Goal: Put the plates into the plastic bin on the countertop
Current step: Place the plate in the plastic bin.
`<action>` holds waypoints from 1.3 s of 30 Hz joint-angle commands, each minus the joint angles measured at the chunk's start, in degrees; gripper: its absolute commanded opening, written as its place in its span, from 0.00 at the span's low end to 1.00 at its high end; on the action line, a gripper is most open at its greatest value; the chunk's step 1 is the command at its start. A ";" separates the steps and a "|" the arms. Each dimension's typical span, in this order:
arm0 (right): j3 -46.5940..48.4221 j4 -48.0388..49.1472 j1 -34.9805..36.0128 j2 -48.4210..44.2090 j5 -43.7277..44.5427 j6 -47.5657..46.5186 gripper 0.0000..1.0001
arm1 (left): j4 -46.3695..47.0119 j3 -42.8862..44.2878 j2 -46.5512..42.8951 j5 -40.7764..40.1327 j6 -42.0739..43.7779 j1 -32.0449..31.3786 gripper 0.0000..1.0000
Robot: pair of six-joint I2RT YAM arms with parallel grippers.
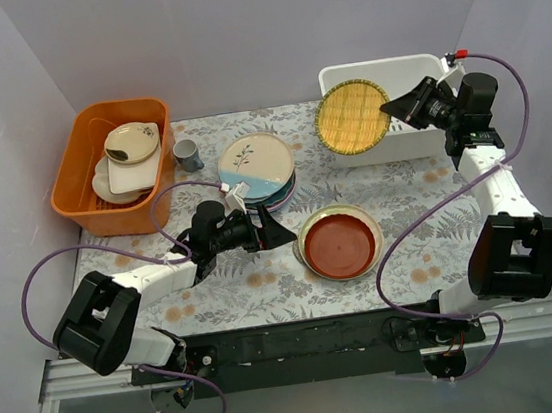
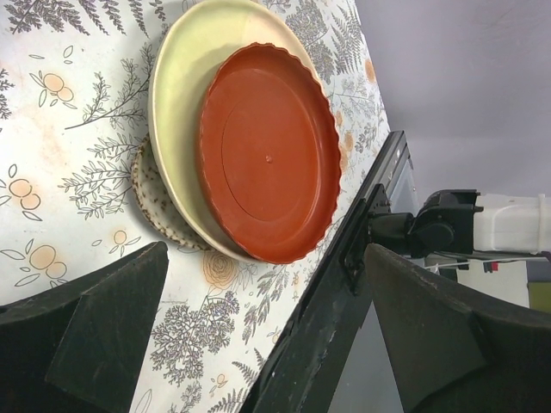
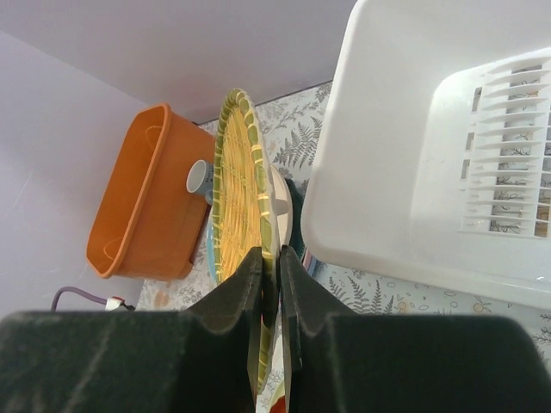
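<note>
Plain pale walls enclose a floral, fern-patterned countertop [image 1: 265, 280]. The right gripper [image 3: 269, 258] pinches the thin rim of a round yellow woven-pattern plate [image 3: 239, 185], held roughly flat just beside the smooth white rectangular plastic bin [image 3: 379, 163] with its slotted floor. The narrow grip risks the plate slipping onto the rolled rim. The left gripper [image 1: 284, 231] gapes wide, empty.

Countertop [image 1: 265, 283] pale, printed with ferns and flowers in grey and orange. Bears at ten o'clock, by the far-left corner, an orange tub [image 1: 69, 181]; just beside it, toward eleven, a small grey cup [image 1: 187, 155]. Close to the centre, toward eleven, a stack of plates [image 1: 256, 164], topped by a cream-and-blue one with a leaf sprig. At two, the white plastic bin [image 1: 380, 66]. Near five, a speckled plate [image 2: 151, 198] flat on the pattern, carrying a cream plate [image 2: 181, 103] and a red-brown scalloped plate [image 2: 271, 155].
</note>
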 commanded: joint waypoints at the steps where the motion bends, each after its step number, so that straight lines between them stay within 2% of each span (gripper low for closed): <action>1: 2.74 5.89 -0.63 0.63 1.39 2.26 0.01 | 0.47 0.99 0.08 1.17 1.10 -0.25 0.98; 12: -3.85 17.40 -2.03 1.42 7.62 8.94 0.01 | 2.31 -0.07 0.95 2.05 0.31 -0.25 0.98; 17: -4.99 22.41 -3.00 4.66 8.95 12.18 0.01 | 3.02 -0.24 1.57 2.31 -0.31 -0.25 0.98; 25: -1.13 27.34 -3.53 11.78 9.65 15.71 0.01 | 3.02 -0.42 2.98 2.67 -0.04 -0.25 0.98; 39: 6.51 27.17 -5.02 18.82 11.41 16.41 0.01 | 4.95 0.63 6.41 4.07 -0.83 -0.25 0.98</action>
